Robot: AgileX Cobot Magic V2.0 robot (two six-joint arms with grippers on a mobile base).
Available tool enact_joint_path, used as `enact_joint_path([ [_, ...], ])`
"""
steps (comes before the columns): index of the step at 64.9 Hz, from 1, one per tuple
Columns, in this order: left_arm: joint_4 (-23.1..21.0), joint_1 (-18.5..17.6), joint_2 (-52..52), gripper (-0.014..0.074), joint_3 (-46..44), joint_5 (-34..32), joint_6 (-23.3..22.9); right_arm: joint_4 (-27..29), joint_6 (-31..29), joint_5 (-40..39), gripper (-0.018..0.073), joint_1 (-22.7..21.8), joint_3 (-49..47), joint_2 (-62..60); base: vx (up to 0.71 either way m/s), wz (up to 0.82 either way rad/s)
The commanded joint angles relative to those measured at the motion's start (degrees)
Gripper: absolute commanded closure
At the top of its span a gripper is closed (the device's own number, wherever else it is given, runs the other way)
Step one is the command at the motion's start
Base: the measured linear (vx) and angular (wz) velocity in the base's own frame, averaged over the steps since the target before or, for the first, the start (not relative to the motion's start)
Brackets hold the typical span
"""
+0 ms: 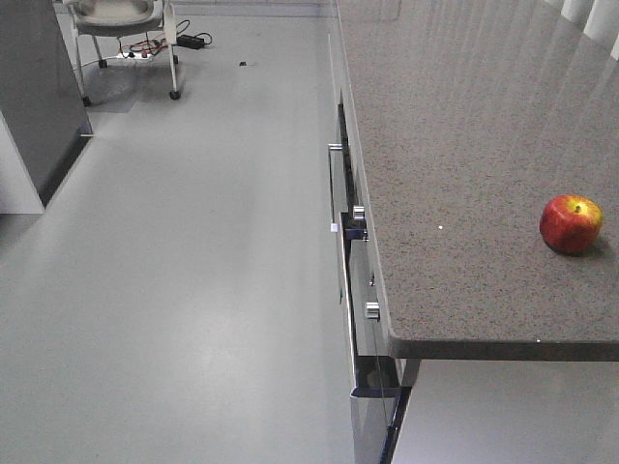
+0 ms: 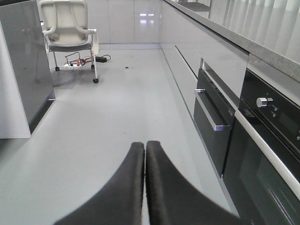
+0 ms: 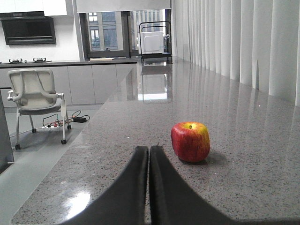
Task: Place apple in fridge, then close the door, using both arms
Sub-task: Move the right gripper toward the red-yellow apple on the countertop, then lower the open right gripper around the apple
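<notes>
Right fingers [image 3: 140, 178]: pressed together, holding nothing, low over the table [image 3: 262, 159]. Apple [image 3: 190, 141] sits just ahead and slightly right of them, stem up, round, so no preferred axis. Bare table all round it; the table edge is well to the left. Left fingers [image 2: 133, 178]: also closed and empty, over the floor [image 2: 117, 103], so the right arm is nearer. Fridge [image 2: 23, 61], probably, is far left across open floor.

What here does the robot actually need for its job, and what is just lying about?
For the job: apple, fridge, left hand, right hand, both shut.
Just lying about: chair, cables, oven, counter.
</notes>
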Motion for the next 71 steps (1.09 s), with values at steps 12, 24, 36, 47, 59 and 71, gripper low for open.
enact_joint_path([
  [12,0.0,0.1,-0.9,0.0603,1.6,-4.1,-0.4,11.8,3.7,-9.1,0.0563,-0.4,0.5,-1.0,0.00,0.00],
  [24,0.0,0.1,-0.9,0.0603,1.6,-4.1,-0.4,14.9,2.1,-1.4,0.0563,-0.4,-8.8,-0.7,0.00,0.00],
  [36,0.0,0.1,-0.9,0.0603,1.6,-4.1,-0.4,9.5,0.9,15.1,0.0563,-0.4,-28.0,8.2,0.00,0.00],
  [47,0.0,0.1,-0.9,0.0603,1.6,-4.1,-0.4,-2.7,0.9,31.2,0.0557,-0.4,-46.3,23.3,0.00,0.00],
  [59,0.0,0.1,-0.9,0.0603,1.6,-4.1,-0.4,-12.7,1.9,40.6,0.0422,-0.4,-59.7,38.5,0.00,0.00],
  [71,0.0,0.1,-0.9,0.0603,1.6,-4.1,-0.4,-13.8,2.0,39.1,-0.0015,-0.4,-65.1,47.6,0.00,0.00],
])
